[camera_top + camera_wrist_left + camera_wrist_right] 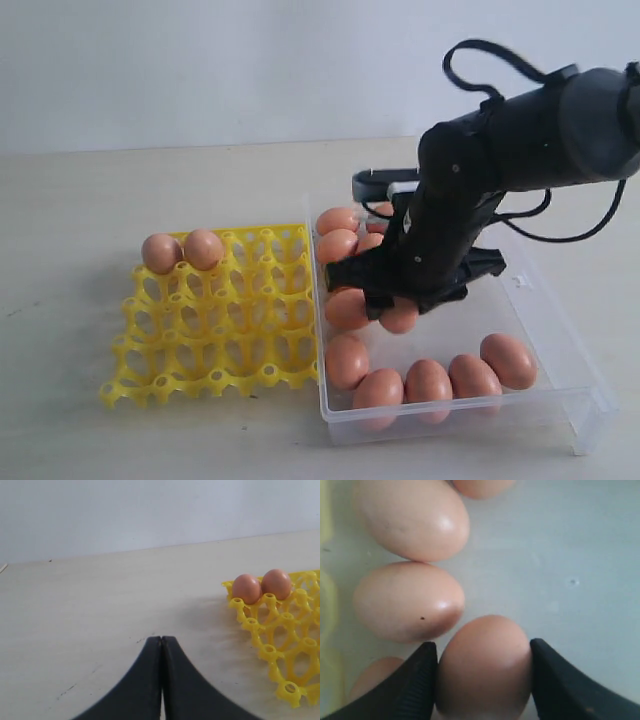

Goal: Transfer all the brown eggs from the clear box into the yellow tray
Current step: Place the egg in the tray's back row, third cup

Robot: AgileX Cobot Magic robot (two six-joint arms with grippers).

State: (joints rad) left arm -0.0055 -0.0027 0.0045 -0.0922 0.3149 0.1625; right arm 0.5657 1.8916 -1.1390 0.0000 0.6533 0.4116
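Note:
The yellow tray (215, 320) lies left of the clear box (560, 370) and holds two brown eggs (182, 250) in its far-left cups, also seen as eggs (261, 586) on the tray (285, 630) in the left wrist view. Several more brown eggs (430, 380) lie in the box along its left and near walls. My right gripper (484, 655) reaches down into the box, its jaws pressed against both sides of one brown egg (484, 667); that egg (400, 318) peeks out under the arm. My left gripper (162, 639) is shut and empty over the bare table.
Two loose eggs (407, 600) lie right beside the held one, nearly touching it. The right arm (480, 190) hides part of the box's far side. A light table (70, 260) carries everything; a pale wall stands behind.

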